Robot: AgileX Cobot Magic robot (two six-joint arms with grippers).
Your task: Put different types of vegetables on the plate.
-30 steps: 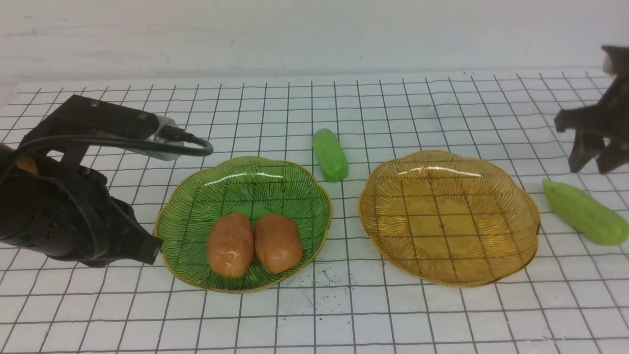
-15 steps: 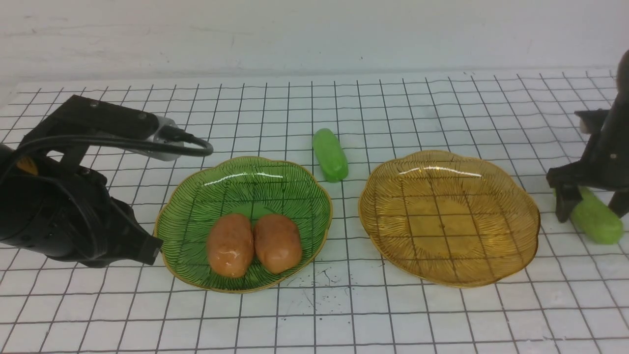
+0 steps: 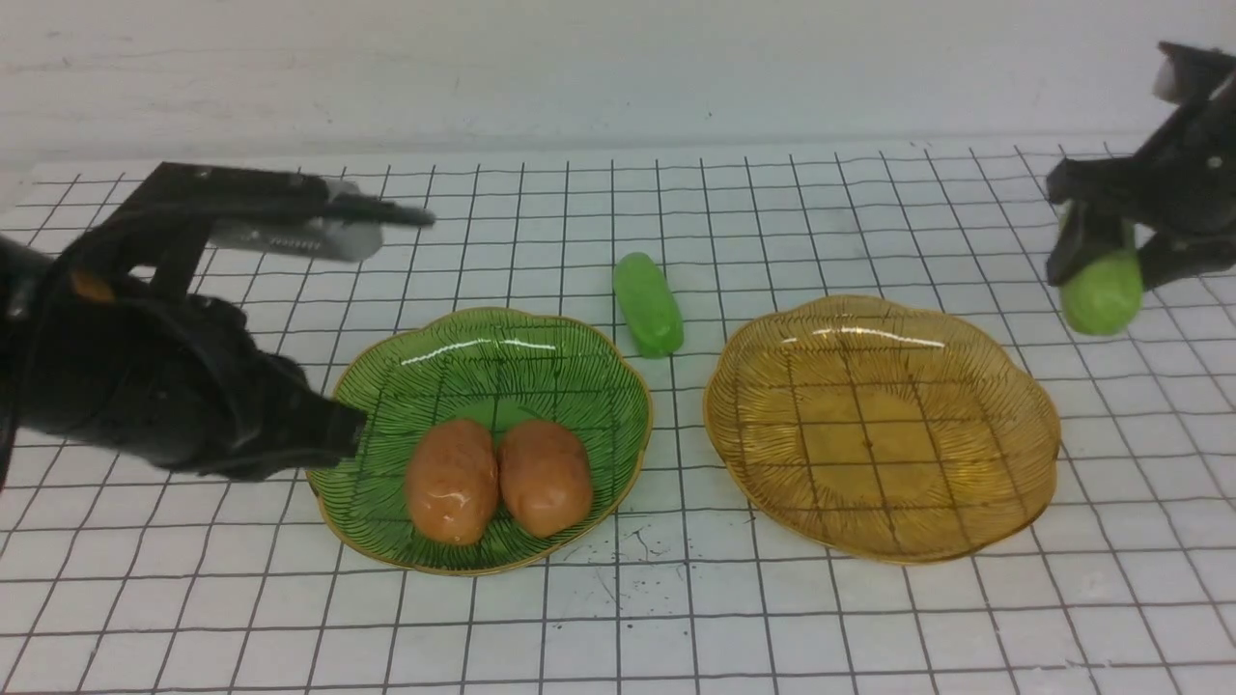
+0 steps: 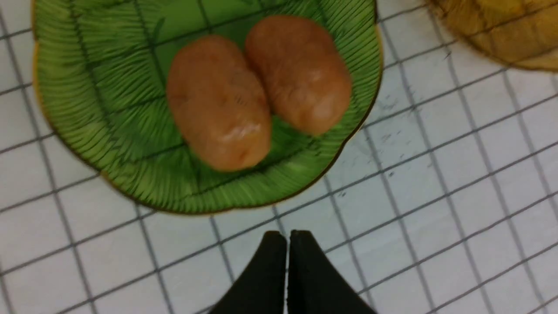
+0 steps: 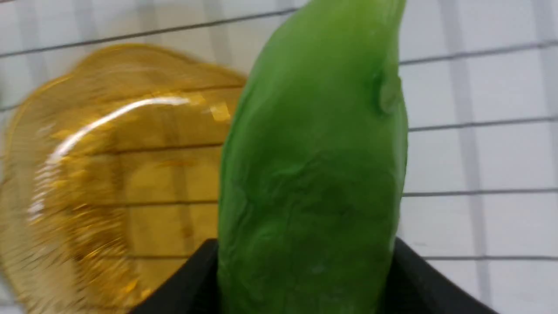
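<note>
Two orange-brown potatoes (image 3: 452,481) (image 3: 546,477) lie side by side on the green plate (image 3: 463,362); the left wrist view shows them too (image 4: 218,102) (image 4: 301,74). My left gripper (image 4: 287,235) is shut and empty, just off that plate's (image 4: 87,87) left rim. A light-green cucumber (image 3: 1101,290) hangs in the air, held by my right gripper (image 3: 1101,259), up beside the amber plate's (image 3: 966,502) far right edge. Seen from the right wrist, the cucumber (image 5: 314,174) fills the gap between the black fingers (image 5: 414,279). Another cucumber (image 3: 648,304) lies on the table between the plates.
The amber plate (image 5: 87,174) holds nothing. The table is a white sheet with a black grid (image 3: 676,618), and a pale wall (image 3: 579,68) closes the far side.
My right gripper came down over the cucumber at the far right, closed on it and lifted it off the table. My left arm shifted right, closer to the green plate.
</note>
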